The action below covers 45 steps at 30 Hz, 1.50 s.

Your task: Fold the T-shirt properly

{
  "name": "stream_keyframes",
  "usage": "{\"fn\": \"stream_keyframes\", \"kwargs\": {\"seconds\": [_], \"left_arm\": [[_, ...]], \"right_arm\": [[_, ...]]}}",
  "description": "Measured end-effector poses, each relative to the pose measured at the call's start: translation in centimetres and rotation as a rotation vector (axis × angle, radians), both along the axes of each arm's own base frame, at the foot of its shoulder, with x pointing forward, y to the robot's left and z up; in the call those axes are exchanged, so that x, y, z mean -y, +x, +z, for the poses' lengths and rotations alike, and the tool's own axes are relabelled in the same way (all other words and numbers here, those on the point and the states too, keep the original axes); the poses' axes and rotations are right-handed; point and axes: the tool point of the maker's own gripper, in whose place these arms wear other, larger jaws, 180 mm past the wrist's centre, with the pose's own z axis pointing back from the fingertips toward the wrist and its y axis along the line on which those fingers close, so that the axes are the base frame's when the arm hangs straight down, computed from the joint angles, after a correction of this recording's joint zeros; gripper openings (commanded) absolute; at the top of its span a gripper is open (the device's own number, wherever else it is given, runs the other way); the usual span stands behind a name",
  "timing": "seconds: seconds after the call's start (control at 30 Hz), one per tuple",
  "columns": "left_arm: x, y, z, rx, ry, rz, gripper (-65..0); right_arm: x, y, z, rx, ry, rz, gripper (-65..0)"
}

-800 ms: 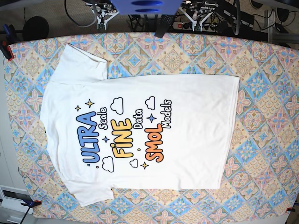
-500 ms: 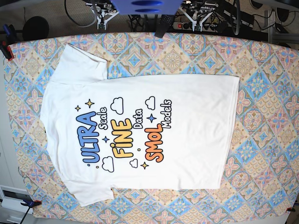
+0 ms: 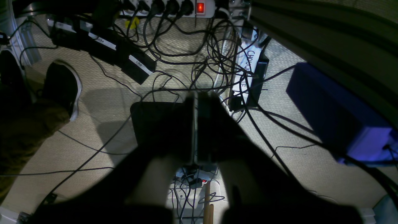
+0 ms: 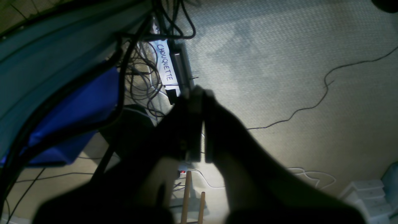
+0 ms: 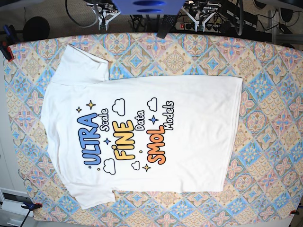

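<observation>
The white T-shirt (image 5: pixel 194 118) lies flat and spread out on the patterned table, print side up. Its collar end is at the left and its hem (image 5: pixel 238 132) at the right. The print (image 5: pixel 125 135) reads "ULTRA FINE SMOL" with clouds and stars. One sleeve (image 5: pixel 85 59) is at the far left, the other (image 5: pixel 92 194) at the near left. Both arms are drawn back past the table's far edge. My left gripper (image 3: pixel 196 99) is shut and empty over the floor. My right gripper (image 4: pixel 196 93) is shut and empty over the floor too.
The table is covered by a tiled-pattern cloth (image 5: pixel 270 94), with clamps at its left corners (image 5: pixel 6 51). The arm bases (image 5: pixel 147 7) stand at the far edge. Below the grippers are tangled cables (image 3: pixel 217 56), a power strip (image 3: pixel 174 6) and a blue box (image 3: pixel 335 109).
</observation>
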Motion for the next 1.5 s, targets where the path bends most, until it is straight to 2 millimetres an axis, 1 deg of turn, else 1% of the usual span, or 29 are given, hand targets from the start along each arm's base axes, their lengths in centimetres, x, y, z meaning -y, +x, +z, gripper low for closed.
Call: {"fn": "stream_keyframes", "kwargs": {"seconds": [0.17,0.23,0.27,0.3,0.4,0.47,0.5,0.57,0.6,0.63,0.73,0.8,0.87,0.93,0.97,1.0,1.03,1.07,1.13,1.2,1.3,1.33,1.37,1.4,1.43,1.5], "left_arm": [[0.0,-0.4,0.1,0.002,0.000,-0.001,-63.8],[-0.1,-0.9,0.2,0.006,0.003,-0.006,-63.8],[-0.8,-1.2,0.3,0.008,0.012,-0.009,-63.8],[-1.5,-1.9,0.4,0.001,0.022,-0.012,-63.8],[-2.4,-3.9,0.7,-0.024,0.037,-0.017,-63.8],[-3.6,-5.6,1.1,-0.042,0.053,-0.025,-63.8],[-4.4,-6.1,1.3,-0.039,0.065,-0.032,-63.8],[-5.9,-7.5,1.9,-0.052,0.089,-0.042,-63.8],[-6.7,-7.9,2.2,-0.046,0.100,-0.048,-63.8],[-7.5,-7.9,2.5,-0.031,0.111,-0.059,-63.8],[-9.5,-8.7,3.7,-0.006,0.141,-0.080,-63.8],[-10.3,-9.5,4.5,0.000,0.151,-0.098,-63.8],[-10.8,-10.2,5.5,0.008,0.157,-0.113,-63.8],[-11.0,-10.7,6.6,0.026,0.156,-0.133,-63.8],[-10.9,-10.7,7.3,0.046,0.153,-0.144,-63.8],[-10.9,-10.5,7.9,0.063,0.152,-0.152,-63.8],[-10.8,-10.0,8.6,0.088,0.147,-0.165,-63.8],[-10.8,-9.4,9.4,0.120,0.148,-0.179,-63.8],[-10.6,-8.1,11.1,0.185,0.143,-0.194,-63.8],[-10.2,-7.3,12.9,0.230,0.124,-0.180,-63.8],[-10.1,-6.2,15.7,0.288,0.095,-0.146,-63.8],[-10.1,-5.6,16.8,0.317,0.083,-0.136,-63.8],[-10.2,-4.7,17.6,0.341,0.071,-0.128,-63.8],[-10.2,-3.9,18.4,0.359,0.061,-0.106,-63.8],[-10.2,-2.6,19.4,0.403,0.053,-0.087,-63.8],[-9.4,0.2,21.4,0.488,0.006,-0.064,-63.8]], "right_arm": [[0.0,-0.1,0.0,0.000,0.000,0.000,-65.0],[0.0,-0.6,0.1,0.005,-0.001,0.000,-65.0],[0.1,-1.3,0.1,-0.005,-0.003,0.000,-65.0],[0.1,-2.5,0.2,-0.023,-0.002,0.001,-65.0],[0.3,-6.5,0.7,-0.085,-0.007,0.005,-65.0],[0.8,-8.4,1.2,-0.089,-0.019,0.008,-65.0],[1.2,-9.1,1.5,-0.078,-0.028,0.010,-65.0],[2.8,-10.3,2.2,-0.076,-0.051,0.025,-65.0],[3.8,-10.5,2.6,-0.062,-0.068,0.037,-65.0],[5.3,-10.8,3.0,-0.047,-0.099,0.048,-65.0],[8.4,-11.7,4.5,-0.019,-0.154,0.076,-65.0],[9.1,-13.0,5.6,-0.016,-0.174,0.090,-65.0],[9.2,-14.2,6.8,-0.014,-0.167,0.104,-65.0],[9.3,-15.0,8.0,-0.009,-0.162,0.120,-65.0],[10.3,-14.8,8.7,0.005,-0.178,0.137,-65.0],[11.4,-14.0,9.3,0.026,-0.199,0.159,-65.0],[12.9,-12.8,10.0,0.064,-0.234,0.180,-65.0],[14.0,-11.5,10.9,0.109,-0.259,0.199,-65.0],[15.5,-9.2,12.6,0.185,-0.298,0.224,-65.0],[15.8,-8.7,14.3,0.223,-0.317,0.212,-65.0],[16.0,-9.9,16.4,0.214,-0.333,0.189,-65.0],[16.4,-9.9,17.4,0.222,-0.344,0.199,-65.0],[17.2,-9.3,18.3,0.235,-0.371,0.208,-65.0],[18.0,-8.0,19.4,0.269,-0.401,0.219,-65.0],[18.5,-6.3,20.6,0.322,-0.427,0.236,-65.0],[17.9,-2.4,22.4,0.430,-0.426,0.270,-65.0]]}}
